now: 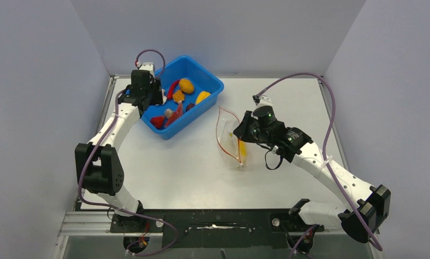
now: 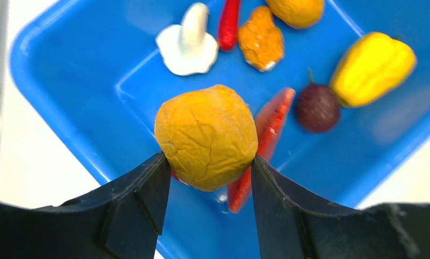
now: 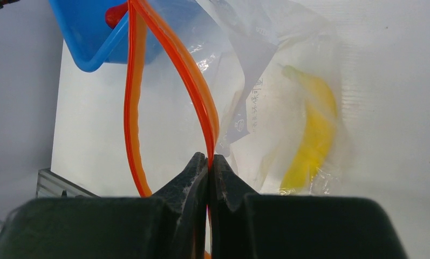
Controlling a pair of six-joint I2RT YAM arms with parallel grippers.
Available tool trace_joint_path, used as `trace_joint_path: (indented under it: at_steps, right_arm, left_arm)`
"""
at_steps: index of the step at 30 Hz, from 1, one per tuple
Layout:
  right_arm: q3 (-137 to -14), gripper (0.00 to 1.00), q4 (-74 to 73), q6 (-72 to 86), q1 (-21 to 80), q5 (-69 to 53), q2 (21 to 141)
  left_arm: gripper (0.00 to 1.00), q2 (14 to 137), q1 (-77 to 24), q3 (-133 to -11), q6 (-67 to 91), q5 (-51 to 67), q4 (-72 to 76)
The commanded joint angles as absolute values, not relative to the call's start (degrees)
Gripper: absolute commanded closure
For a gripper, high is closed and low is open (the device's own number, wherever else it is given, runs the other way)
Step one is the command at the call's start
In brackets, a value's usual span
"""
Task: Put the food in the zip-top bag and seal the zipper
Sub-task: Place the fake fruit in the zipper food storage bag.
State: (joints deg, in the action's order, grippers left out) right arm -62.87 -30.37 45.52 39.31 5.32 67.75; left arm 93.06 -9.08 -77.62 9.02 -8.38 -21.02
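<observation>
My left gripper is shut on a wrinkled orange lump and holds it above the blue tub. In the top view this gripper is over the tub's left side. My right gripper is shut on the red-orange zipper of the clear zip-top bag. The mouth hangs open in a loop. A yellow banana lies inside the bag. In the top view the bag stands mid-table with the right gripper at its right edge.
The tub at the back left holds a white garlic, a red chili, an orange lump, a yellow piece, a dark purple ball and a red slice. Grey walls enclose the table.
</observation>
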Motion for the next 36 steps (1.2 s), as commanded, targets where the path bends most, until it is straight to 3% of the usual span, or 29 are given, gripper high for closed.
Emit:
trace_joint_path:
  at_steps: [1, 26, 36]
  right_arm:
    - [-63.16, 1.0, -26.78, 47.12, 39.1, 3.78, 67.36]
    - [-63.07, 1.0, -19.96, 53.44, 39.4, -0.82, 73.45]
    - [-63.79, 1.0, -17.38, 54.82, 39.45, -2.52, 75.68]
  left_arm:
    - [0.59, 85.96, -10.33, -74.48, 11.82, 0.03, -20.02]
    - [0.6, 61.2, -12.41, -56.18, 29.95, 34.87, -8.03]
    - [0.62, 57.94, -17.03, -52.91, 38.71, 37.34, -0.08]
